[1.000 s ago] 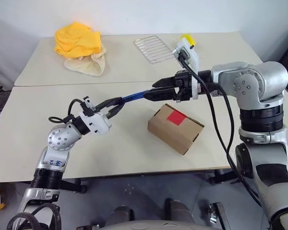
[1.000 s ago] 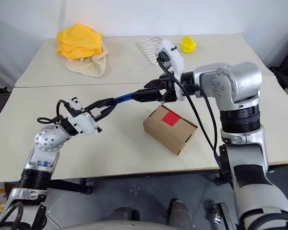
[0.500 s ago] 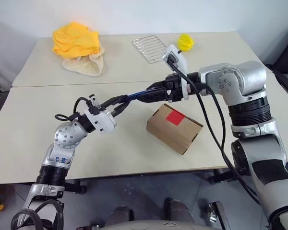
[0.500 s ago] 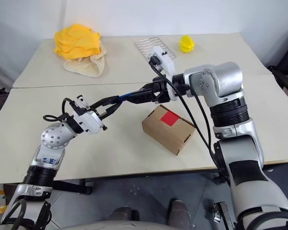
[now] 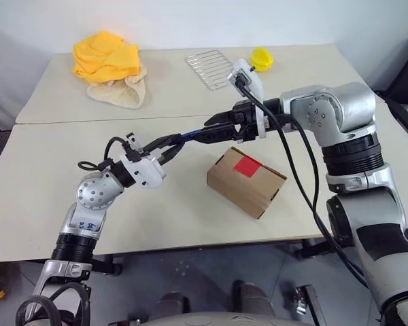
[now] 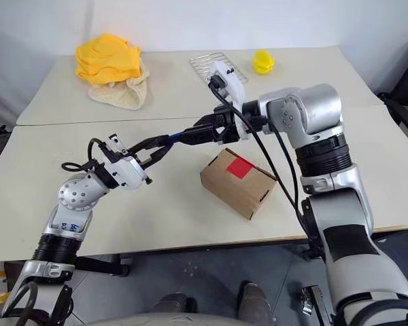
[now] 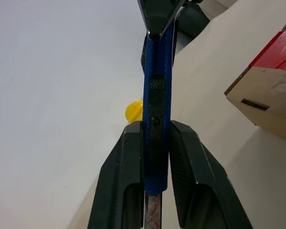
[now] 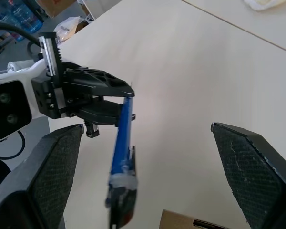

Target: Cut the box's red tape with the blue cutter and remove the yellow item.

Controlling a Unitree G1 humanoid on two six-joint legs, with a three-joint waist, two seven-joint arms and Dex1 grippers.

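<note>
Left wrist view shows the left claw (image 7: 156, 157) clamped on the blue cutter (image 7: 156, 100), its two fingers pressed against the handle's sides. Right wrist view adds what that one hides: the right claw (image 8: 148, 162) stands wide apart around the cutter's far end, not pinching it. Both eye views place the cutter in the air above the worktop (image 5: 54, 197), with the box (image 5: 246, 181) and its red tape (image 5: 247, 166) just below.
</note>
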